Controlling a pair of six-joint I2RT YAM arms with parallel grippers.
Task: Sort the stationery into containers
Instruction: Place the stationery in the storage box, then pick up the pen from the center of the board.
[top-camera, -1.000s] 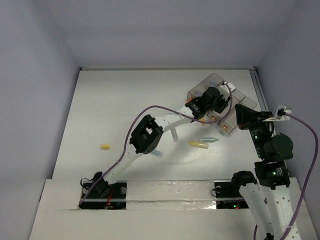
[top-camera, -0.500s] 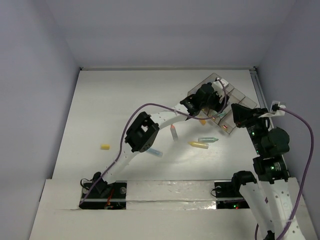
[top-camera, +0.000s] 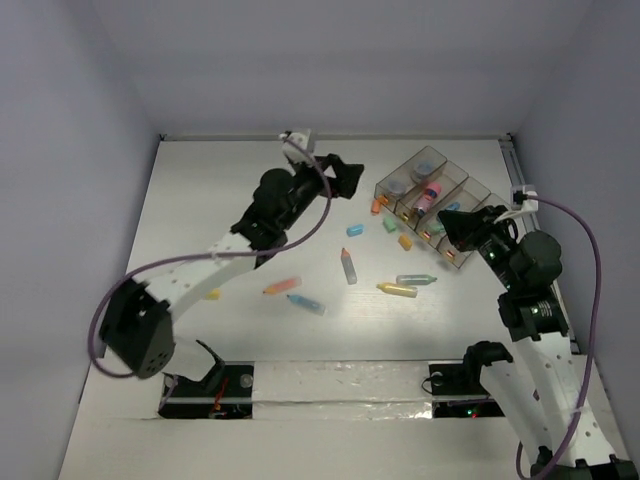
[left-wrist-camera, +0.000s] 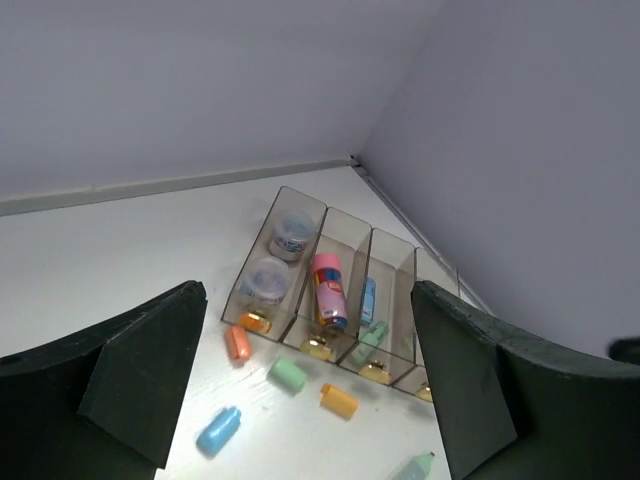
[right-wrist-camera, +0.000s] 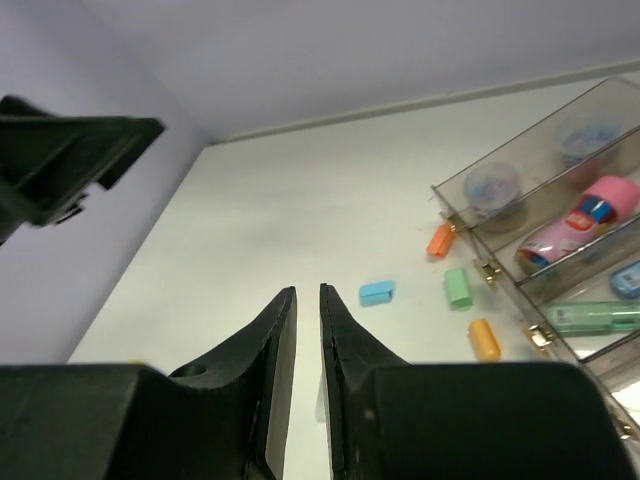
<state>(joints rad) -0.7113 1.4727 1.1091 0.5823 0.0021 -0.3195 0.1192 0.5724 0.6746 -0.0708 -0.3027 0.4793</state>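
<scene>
The smoky four-compartment tray (top-camera: 403, 167) stands at the back right. It holds two clear tubs (left-wrist-camera: 293, 232), a pink marker (left-wrist-camera: 328, 290), a blue piece (left-wrist-camera: 367, 300) and a pale green marker (left-wrist-camera: 372, 338). Loose in front of it lie an orange cap (top-camera: 376, 206), a blue cap (top-camera: 355, 230), a green cap (top-camera: 388, 224) and a yellow-orange cap (top-camera: 405, 241). My left gripper (top-camera: 345, 178) hangs open and empty, high up and left of the tray. My right gripper (top-camera: 450, 228) is shut on nothing beside the tray's near end.
More markers lie mid-table: a pink-orange one (top-camera: 347, 265), an orange one (top-camera: 282, 287), a blue one (top-camera: 305, 303), a yellow one (top-camera: 397, 290) and a pale green one (top-camera: 416, 280). A yellow cap (top-camera: 211, 294) sits alone at the left. Walls enclose the table on three sides.
The left gripper has opened and drawn up and leftward away from the tray, where the pink marker now lies uncovered. The right gripper has shifted slightly towards the tray, still shut.
</scene>
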